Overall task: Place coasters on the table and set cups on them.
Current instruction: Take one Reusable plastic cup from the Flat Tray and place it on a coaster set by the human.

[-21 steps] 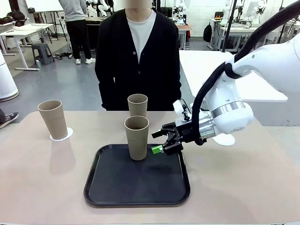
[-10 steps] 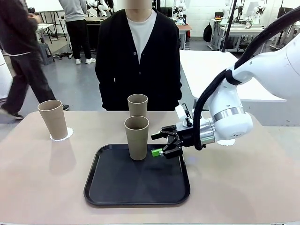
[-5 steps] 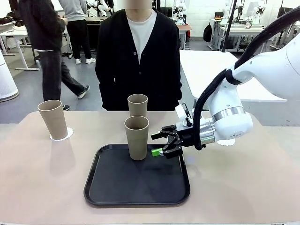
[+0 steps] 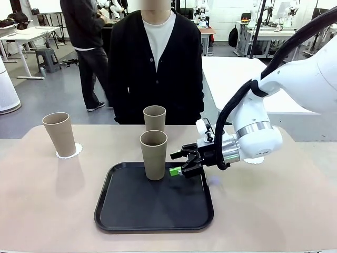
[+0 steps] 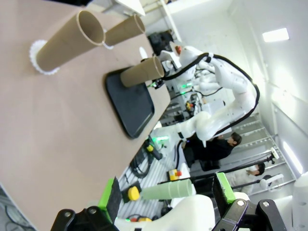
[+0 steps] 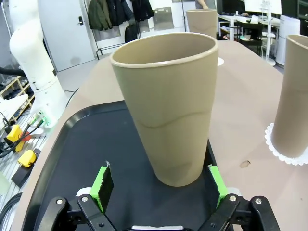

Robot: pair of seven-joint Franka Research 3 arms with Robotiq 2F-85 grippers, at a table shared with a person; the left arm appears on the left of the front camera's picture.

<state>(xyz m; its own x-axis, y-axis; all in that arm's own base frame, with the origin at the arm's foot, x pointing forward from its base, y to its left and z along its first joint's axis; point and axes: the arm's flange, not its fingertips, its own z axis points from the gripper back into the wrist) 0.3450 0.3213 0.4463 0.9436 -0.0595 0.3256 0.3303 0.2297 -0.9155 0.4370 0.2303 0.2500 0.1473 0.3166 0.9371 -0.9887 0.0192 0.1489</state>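
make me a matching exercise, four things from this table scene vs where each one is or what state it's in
Things:
1. cup on the left
2. cup in front of the right tool
3. right tool
4. bare coaster

Places or states:
A. on the black tray
B. on the table, partly behind the right arm
C. open, beside a cup
D. on a coaster near the table's left edge

Pairs: 1-D, 2-A, 3-C, 4-B

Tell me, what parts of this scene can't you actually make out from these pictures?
- Third coaster: front view, mostly hidden behind the right arm's wrist; a sliver of its scalloped edge shows.
- Coaster under the far middle cup: front view, the tray cup blocks that cup's base; the right wrist view shows a doily there.
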